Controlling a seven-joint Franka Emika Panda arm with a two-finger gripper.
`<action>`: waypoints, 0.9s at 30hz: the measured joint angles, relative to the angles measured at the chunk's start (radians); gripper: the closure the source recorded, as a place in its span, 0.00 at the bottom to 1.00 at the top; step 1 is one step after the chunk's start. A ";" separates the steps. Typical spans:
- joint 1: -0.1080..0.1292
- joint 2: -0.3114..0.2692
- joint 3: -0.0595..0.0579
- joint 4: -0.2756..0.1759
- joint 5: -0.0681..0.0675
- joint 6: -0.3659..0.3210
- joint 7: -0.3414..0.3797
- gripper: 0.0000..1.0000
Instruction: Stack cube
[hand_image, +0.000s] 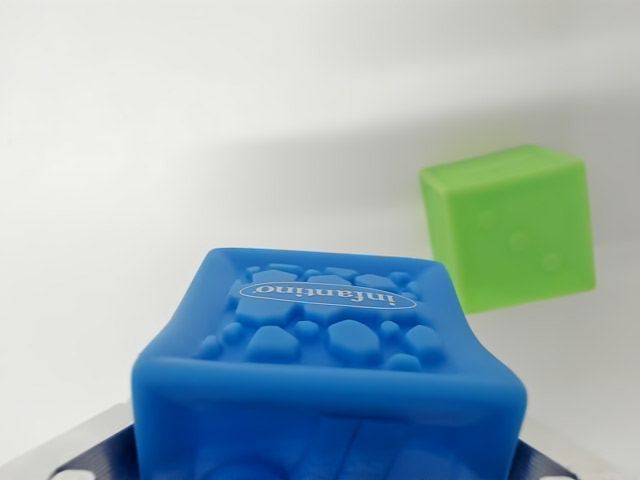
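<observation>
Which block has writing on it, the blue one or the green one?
The blue cube, close up at the bottom of the wrist view, has a white oval label among raised bumps. The green cube behind it shows only faint dots.

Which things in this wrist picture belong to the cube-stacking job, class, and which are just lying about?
Belongs to the job:
- blue cube, close to the camera, held between gripper fingers
- green cube, farther off toward the wrist view's right

Just lying about:
- nothing visible; only the plain white surface
</observation>
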 joint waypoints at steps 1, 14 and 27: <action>-0.002 -0.001 -0.002 0.002 0.000 -0.003 -0.009 1.00; -0.028 -0.006 -0.024 0.031 -0.001 -0.037 -0.125 1.00; -0.053 -0.008 -0.047 0.066 -0.002 -0.074 -0.244 1.00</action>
